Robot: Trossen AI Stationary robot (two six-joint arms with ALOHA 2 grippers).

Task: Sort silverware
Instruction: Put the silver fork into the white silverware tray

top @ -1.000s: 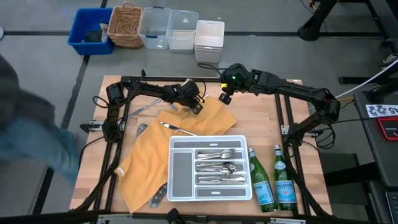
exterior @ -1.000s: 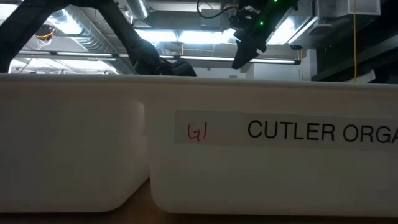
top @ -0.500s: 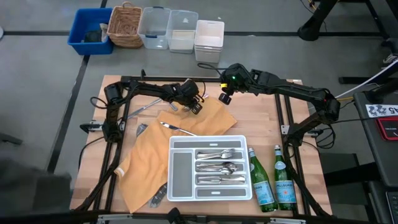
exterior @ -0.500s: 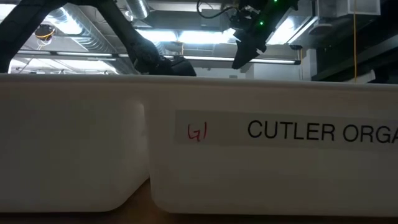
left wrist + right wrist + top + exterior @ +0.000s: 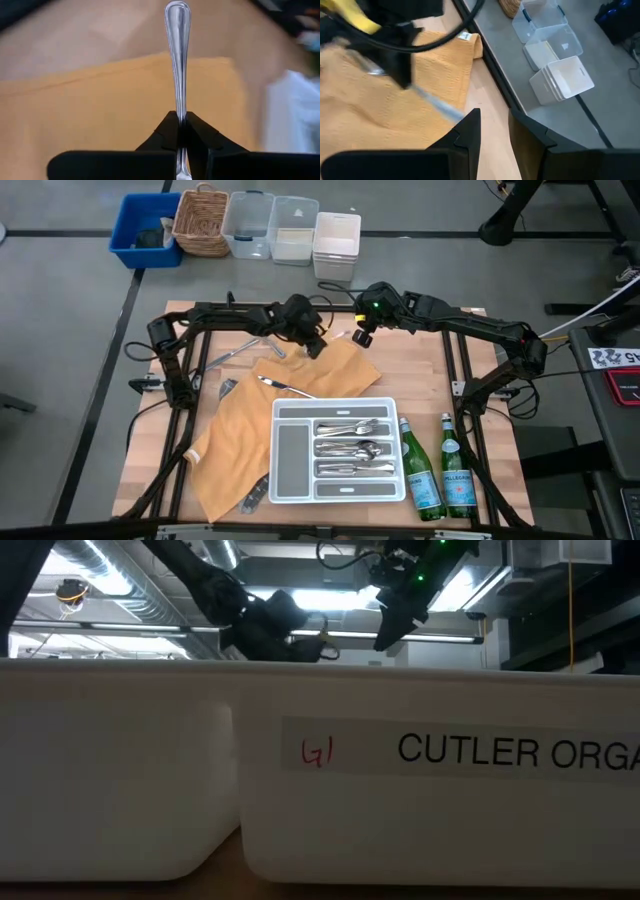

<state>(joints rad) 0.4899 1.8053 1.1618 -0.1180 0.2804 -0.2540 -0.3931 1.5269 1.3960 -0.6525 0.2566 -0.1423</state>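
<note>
Silverware: most pieces lie sorted in white divided tray [image 5: 282,450].

High view: one loose piece [image 5: 283,387] on yellow cloth [image 5: 235,440] just beyond tray's far left corner; left gripper [image 5: 314,348] over cloth's far edge; right gripper [image 5: 359,337] just beside it, past cloth's far corner.

Low view: tray wall [image 5: 430,795] fills foreground, both arms above it.

Left wrist view: jaws clamped on slim silver handle [image 5: 178,60], above cloth.

Right wrist view: fingers [image 5: 468,131] apart, holding nothing.

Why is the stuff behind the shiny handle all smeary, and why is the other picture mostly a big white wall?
In the left wrist view the piece of silverware pinched by the left gripper looks sharp while the yellow cloth behind is blurred. In the low view the white tray sits right against the camera, hiding the table.
</note>
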